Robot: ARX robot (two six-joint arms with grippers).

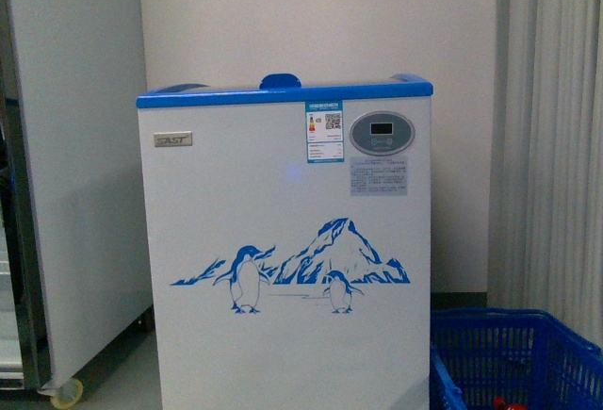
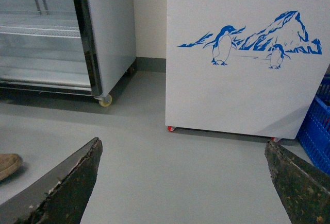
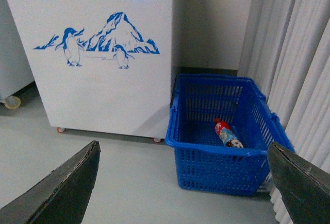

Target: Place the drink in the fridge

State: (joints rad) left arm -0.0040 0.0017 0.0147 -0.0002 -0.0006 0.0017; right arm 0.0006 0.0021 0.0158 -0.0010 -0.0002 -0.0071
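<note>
Grey floor [image 3: 129, 183] carries the white fridge [image 1: 283, 240] against a pale wall [image 1: 320, 14]. Just beside it stands a blue basket [image 3: 216, 170], with the drink [image 3: 227, 134] lying inside. Left end effector [image 2: 182, 142] and right end effector [image 3: 183, 144] are both spread wide, empty.

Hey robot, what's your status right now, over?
Left gripper open, empty. Right gripper open, empty. Drink lying in blue basket beside fridge, untouched. Nothing covers it.

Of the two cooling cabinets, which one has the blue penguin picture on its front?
The low white chest freezer with blue rim, beside the blue plastic basket; the tall grey cabinet has a glass door.
</note>
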